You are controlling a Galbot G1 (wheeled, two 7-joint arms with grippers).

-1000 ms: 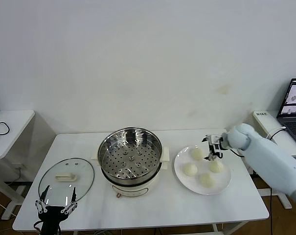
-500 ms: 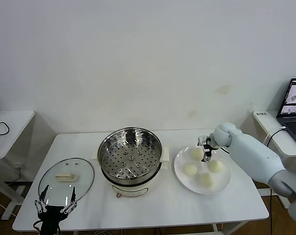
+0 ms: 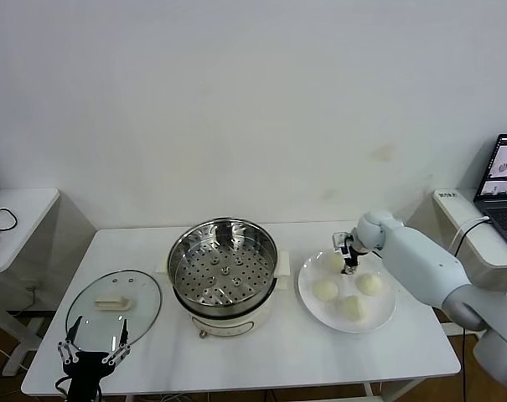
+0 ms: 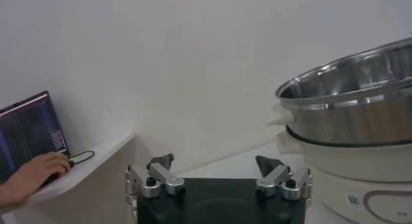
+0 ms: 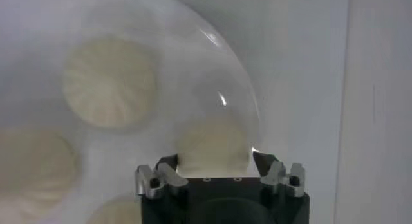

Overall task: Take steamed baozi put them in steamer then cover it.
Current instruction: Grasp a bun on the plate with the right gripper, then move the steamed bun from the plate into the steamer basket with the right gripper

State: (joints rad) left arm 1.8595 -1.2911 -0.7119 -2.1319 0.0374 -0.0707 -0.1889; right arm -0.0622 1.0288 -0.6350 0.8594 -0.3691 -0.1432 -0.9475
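Note:
The steel steamer [image 3: 224, 266] [image 4: 351, 100] stands empty on its cream pot base [image 3: 228, 321] at mid-table. Its glass cover [image 3: 113, 303] lies flat to the left. On the white plate [image 3: 385, 311], right of the steamer, lie several baozi [image 3: 325, 290]. My right gripper [image 3: 347, 256] [image 5: 214, 159] is down over the plate's far-left baozi [image 5: 212, 145], open, one finger on each side of it. Its fingertips [image 5: 168, 162] stand close to the bun's sides. The left gripper [image 3: 92, 352] [image 4: 214, 164] hangs open and empty at the table's front-left edge, near the cover.
Other buns [image 5: 109, 84] lie on the plate close beside the straddled one. A side table [image 3: 10, 218] stands to the left, and a desk with a laptop [image 3: 506, 180] to the right. A person's hand [image 4: 35, 170] rests by another laptop [image 4: 29, 129].
My right gripper has slid left across the plate and come down around the far-left bun. The left arm, steamer and cover have not moved.

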